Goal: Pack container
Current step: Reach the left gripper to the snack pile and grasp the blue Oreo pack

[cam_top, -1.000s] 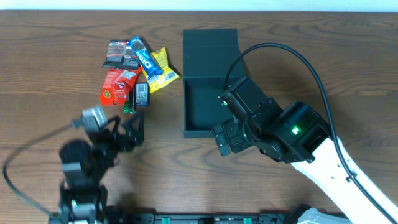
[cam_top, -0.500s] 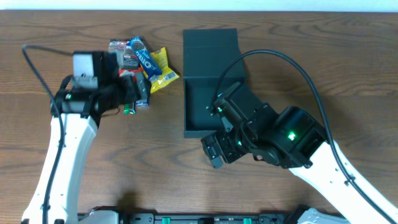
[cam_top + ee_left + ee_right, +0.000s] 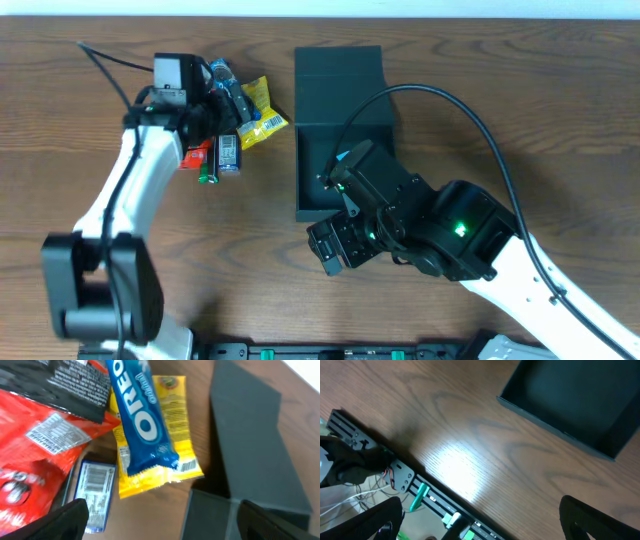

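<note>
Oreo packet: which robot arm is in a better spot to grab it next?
Left, probably. The left gripper, open, hangs close over the Oreo packet. The right gripper is open too, but over bare table beside the container.

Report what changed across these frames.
The left end effector swung from the near side up to the snack packets. It now hangs open over them, holding nothing. The right end effector, also open and empty, drifted off the container toward the near side. The packets and container appear not to have moved.
</note>
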You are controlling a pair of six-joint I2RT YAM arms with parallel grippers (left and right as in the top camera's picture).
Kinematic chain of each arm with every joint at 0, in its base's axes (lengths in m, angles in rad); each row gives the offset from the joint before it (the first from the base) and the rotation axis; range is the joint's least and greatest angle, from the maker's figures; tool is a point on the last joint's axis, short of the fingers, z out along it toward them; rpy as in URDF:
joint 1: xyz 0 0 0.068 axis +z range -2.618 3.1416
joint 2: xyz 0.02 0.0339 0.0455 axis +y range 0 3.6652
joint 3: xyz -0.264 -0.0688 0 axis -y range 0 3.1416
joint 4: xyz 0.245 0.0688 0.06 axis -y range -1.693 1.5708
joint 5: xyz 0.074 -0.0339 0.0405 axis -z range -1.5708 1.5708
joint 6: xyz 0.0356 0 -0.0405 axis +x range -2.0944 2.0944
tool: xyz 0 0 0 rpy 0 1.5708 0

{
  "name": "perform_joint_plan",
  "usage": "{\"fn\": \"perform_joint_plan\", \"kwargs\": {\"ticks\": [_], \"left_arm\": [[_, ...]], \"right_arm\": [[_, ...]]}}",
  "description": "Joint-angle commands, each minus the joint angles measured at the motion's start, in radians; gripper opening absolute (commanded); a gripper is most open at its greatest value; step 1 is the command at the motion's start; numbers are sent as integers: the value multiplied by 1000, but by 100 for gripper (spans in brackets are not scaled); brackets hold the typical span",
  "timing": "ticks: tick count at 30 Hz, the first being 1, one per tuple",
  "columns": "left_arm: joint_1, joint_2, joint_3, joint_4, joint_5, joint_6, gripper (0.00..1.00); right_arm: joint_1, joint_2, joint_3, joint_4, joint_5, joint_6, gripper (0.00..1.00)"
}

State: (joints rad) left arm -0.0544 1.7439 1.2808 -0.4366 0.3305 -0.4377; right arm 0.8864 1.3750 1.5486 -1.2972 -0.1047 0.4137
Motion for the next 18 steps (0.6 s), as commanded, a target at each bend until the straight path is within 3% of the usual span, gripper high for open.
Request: {"fn": "perform_joint_plan", "kwargs": {"ticks": [1, 11, 18], "left_arm": [[2, 103, 117, 0, 12, -42, 96], [8, 389, 544, -175, -21, -93, 96], [5, 509, 737, -335, -107, -119, 96]], "right_arm": [[33, -10, 0, -1, -4, 27, 99], [43, -10, 0, 0, 3, 27, 99], [43, -10, 0, -5, 3, 27, 99]]}}
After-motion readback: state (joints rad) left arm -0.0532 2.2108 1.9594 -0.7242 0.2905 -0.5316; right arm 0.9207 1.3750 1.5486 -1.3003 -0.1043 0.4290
